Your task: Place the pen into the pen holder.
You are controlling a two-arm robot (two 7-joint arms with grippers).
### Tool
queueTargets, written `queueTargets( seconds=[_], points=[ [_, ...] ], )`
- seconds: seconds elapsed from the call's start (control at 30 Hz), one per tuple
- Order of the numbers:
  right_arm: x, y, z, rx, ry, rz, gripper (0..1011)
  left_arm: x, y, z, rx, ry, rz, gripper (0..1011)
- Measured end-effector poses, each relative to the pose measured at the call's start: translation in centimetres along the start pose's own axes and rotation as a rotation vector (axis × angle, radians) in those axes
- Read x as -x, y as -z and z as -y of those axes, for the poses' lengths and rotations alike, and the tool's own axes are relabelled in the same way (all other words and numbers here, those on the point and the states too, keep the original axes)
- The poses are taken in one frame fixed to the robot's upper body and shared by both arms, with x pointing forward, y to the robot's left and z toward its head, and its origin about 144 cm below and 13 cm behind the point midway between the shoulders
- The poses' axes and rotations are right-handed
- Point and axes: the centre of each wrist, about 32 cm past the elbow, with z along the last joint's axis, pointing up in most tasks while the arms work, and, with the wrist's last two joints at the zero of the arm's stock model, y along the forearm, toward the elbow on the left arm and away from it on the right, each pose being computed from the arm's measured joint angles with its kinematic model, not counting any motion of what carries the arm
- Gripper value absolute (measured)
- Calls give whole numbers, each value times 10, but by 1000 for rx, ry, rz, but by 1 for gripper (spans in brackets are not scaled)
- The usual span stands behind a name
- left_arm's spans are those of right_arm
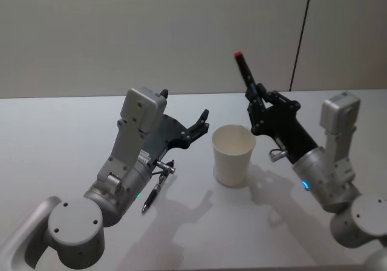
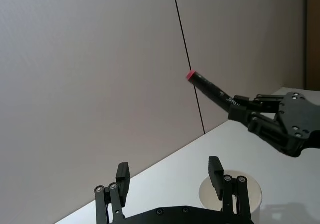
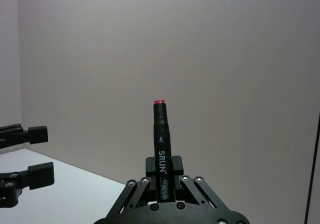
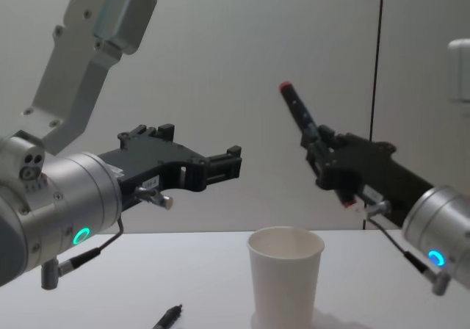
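My right gripper (image 1: 256, 97) is shut on a black pen (image 1: 243, 67) with a red end, held in the air and pointing up and away. It hovers just right of and above the pen holder (image 1: 233, 156), a white paper cup standing upright on the table. In the right wrist view the pen (image 3: 160, 129) rises from between the shut fingers (image 3: 150, 166). My left gripper (image 1: 185, 109) is open with nothing in it, raised left of the cup. A second dark pen (image 1: 154, 192) lies on the table under my left arm.
The white table (image 1: 54, 138) runs back to a plain wall with a dark vertical seam (image 1: 300, 35). In the chest view the cup (image 4: 285, 285) stands between both raised grippers, and the tip of the lying pen (image 4: 167, 318) shows at the table's near edge.
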Motion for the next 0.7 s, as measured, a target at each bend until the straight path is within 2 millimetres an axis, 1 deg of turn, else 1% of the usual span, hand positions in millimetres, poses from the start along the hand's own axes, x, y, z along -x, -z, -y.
queueTargets(
  seconds=[0.7],
  points=[
    [2,38,-29,41,-65,20,172,0,0,0,0,0,0,1000]
  ],
)
